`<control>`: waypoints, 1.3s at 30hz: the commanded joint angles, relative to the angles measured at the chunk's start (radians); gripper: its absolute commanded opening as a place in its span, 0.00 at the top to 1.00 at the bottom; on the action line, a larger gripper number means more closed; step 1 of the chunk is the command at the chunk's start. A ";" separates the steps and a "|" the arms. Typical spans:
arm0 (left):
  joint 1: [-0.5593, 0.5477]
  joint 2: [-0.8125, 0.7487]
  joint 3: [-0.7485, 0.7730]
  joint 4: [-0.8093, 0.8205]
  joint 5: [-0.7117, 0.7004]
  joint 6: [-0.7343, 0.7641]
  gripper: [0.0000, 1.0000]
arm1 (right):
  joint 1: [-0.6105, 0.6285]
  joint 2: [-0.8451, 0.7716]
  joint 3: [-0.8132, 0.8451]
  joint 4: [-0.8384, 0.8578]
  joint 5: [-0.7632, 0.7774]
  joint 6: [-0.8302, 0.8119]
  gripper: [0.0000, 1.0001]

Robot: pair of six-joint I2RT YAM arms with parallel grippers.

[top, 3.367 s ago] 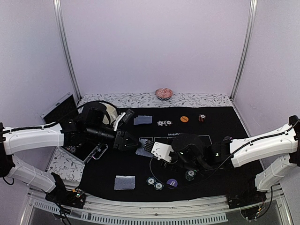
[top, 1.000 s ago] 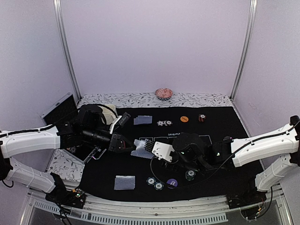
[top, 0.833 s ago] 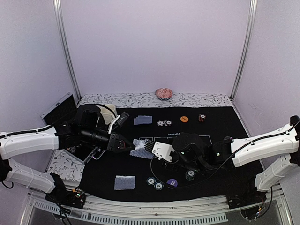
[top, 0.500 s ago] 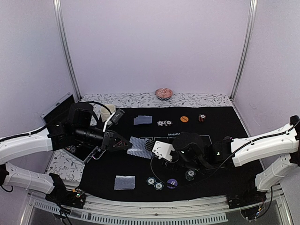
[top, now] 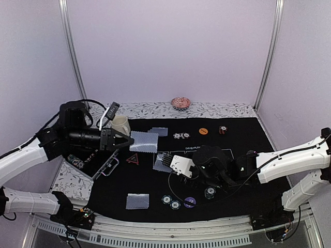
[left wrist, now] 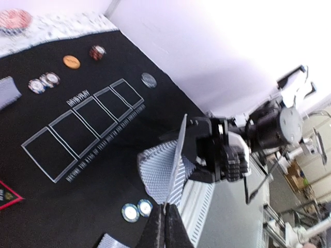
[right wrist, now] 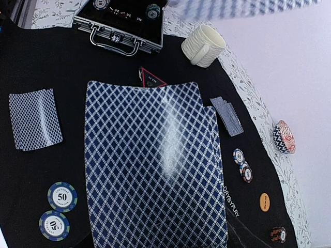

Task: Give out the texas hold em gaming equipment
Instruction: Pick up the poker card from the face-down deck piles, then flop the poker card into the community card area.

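**Black felt, one card held in the air**

Black felt (top: pixel 248 142) covers the bench. At its left edge lies an open metal case (top: pixel 101 164) with chips inside. Above it the left pincer (top: pixel 123 140) is raised off the bench and closed on the edge of a single blue-grey-backed playing card (top: pixel 144 141), which is held flat in the air just beside the cream mug (top: pixel 120 124). Below the card, the red-outlined black triangle (top: pixel 133 159) lies on the felt.

Toward the middle, the right pincer (top: pixel 170 164) sits lower and grips the deck (top: pixel 161 160), back side up, near the printed white boxes.

A small card pile (top: pixel 137 201) rests by the near edge, and another card pile (top: pixel 158 132) lies on the far side. Two striped-edge poker chips (top: pixel 170 201) and the purple button (top: pixel 190 201) sit near the front. Two more chips (top: pixel 181 136) and the orange button (top: pixel 203 131) lie farther back. The pink ruffled dish (top: pixel 180 102) stands beyond the felt.
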State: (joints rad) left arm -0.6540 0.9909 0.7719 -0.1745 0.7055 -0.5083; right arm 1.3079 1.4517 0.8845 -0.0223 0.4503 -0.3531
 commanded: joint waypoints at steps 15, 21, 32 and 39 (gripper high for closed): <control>-0.084 0.363 0.314 -0.104 -1.054 0.494 1.00 | -0.007 -0.132 -0.039 -0.021 -0.012 0.038 0.44; -0.167 0.543 0.288 0.070 -1.214 0.656 1.00 | -0.008 -0.178 -0.046 -0.049 -0.010 0.043 0.44; -0.335 0.883 0.249 0.202 -1.324 0.806 1.00 | -0.009 -0.221 -0.045 -0.089 0.002 0.056 0.44; -0.370 0.966 0.215 0.168 -1.221 0.754 1.00 | -0.009 -0.227 -0.045 -0.101 0.011 0.054 0.43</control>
State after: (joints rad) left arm -1.0256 1.9404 0.9989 -0.0132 -0.5644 0.2653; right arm 1.3060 1.2522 0.8486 -0.1143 0.4404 -0.3096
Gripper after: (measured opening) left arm 0.005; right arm 0.567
